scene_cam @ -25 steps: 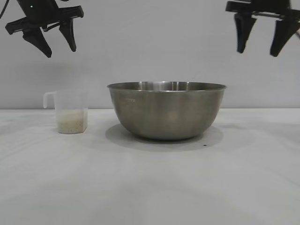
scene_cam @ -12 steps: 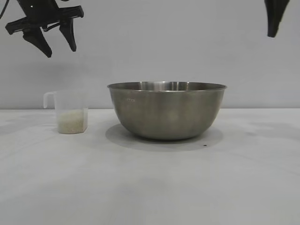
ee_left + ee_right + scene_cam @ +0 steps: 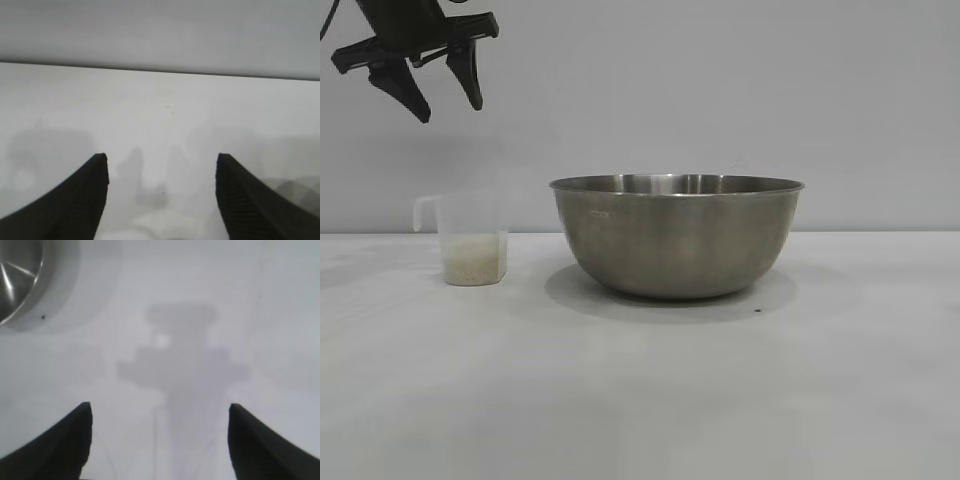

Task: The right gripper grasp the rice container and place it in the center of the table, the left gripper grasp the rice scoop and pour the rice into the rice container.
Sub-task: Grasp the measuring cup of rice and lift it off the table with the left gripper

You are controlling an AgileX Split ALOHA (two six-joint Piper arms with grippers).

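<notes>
The rice container (image 3: 677,240), a big steel bowl, stands upright in the middle of the white table (image 3: 640,400). To its left stands the rice scoop (image 3: 472,240), a small translucent cup with rice (image 3: 474,262) in its lower part and its handle turned away from the bowl. My left gripper (image 3: 450,110) hangs open high above the scoop, nothing between its fingers; in the left wrist view it (image 3: 161,157) frames bare table. My right gripper (image 3: 160,407) is out of the exterior view; its wrist view shows it open over bare table, the bowl's rim (image 3: 30,285) off to one side.
A plain grey wall rises behind the table. A small dark speck (image 3: 757,309) lies on the tabletop just in front of the bowl's right side. Bare tabletop stretches in front of and to the right of the bowl.
The right gripper has risen out of the exterior view at the top right. The left gripper, the bowl and the scoop have stayed put.
</notes>
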